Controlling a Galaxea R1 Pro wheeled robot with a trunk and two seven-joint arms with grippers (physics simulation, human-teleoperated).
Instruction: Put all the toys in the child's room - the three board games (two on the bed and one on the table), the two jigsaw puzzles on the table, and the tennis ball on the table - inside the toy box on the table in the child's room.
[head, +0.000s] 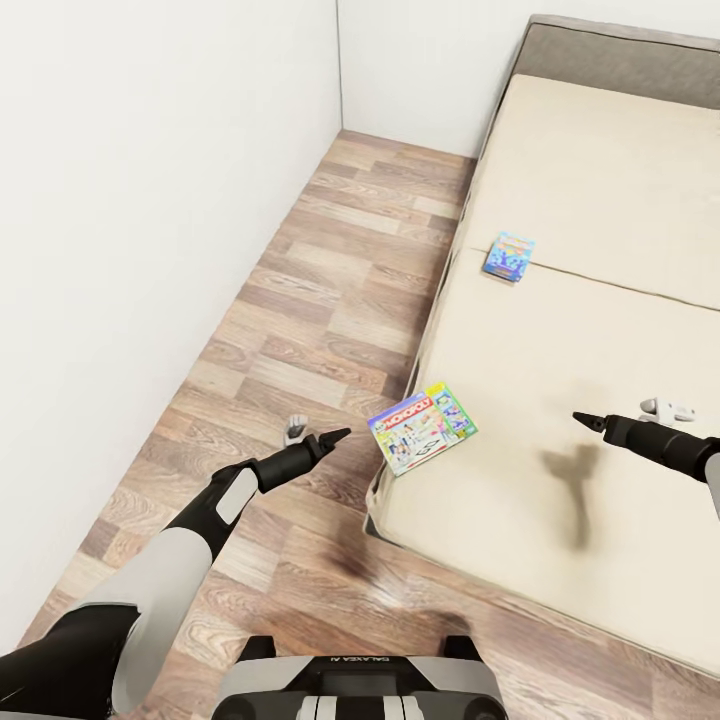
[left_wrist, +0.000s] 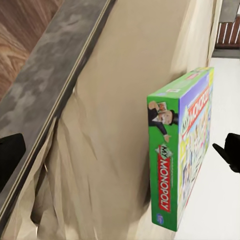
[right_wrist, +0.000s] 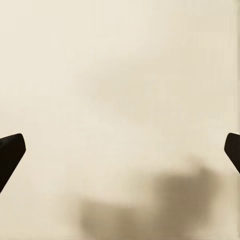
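Two board games can be counted on the bed (head: 600, 200), and that's it for toys in sight. The first is a green-edged Monopoly box (head: 422, 427), laid flat right at the mattress's near-left edge, with one corner poking slightly out over the thin grey frame (left_wrist: 55, 85). In the left wrist view the same box (left_wrist: 182, 150) is seen from its green side, with "MY MONOPOLY" printed along the edge. The second is a smaller blue patterned box (head: 509, 256), found further up the bed, just beside the seam running across the mattress and well apart from the first one.

Two arms are seen, one per side. The left gripper (head: 335, 437) is held over the wood-plank floor (head: 330, 290), just beside the bed's edge and near the Monopoly box, not touching it. Its fingers look pinched to a point from the head camera, but in the wrist view two dark tips (left_wrist: 10, 155) are set wide at opposite edges, so the jaws are apart with nothing between them.

The right gripper (head: 588, 420) is hung over bare mattress, its shadow cast on the beige surface below. In its wrist view the fingertips (right_wrist: 11, 150) are likewise spread wide, nothing gripped.

One white wall (head: 150, 200) is seen along the left.
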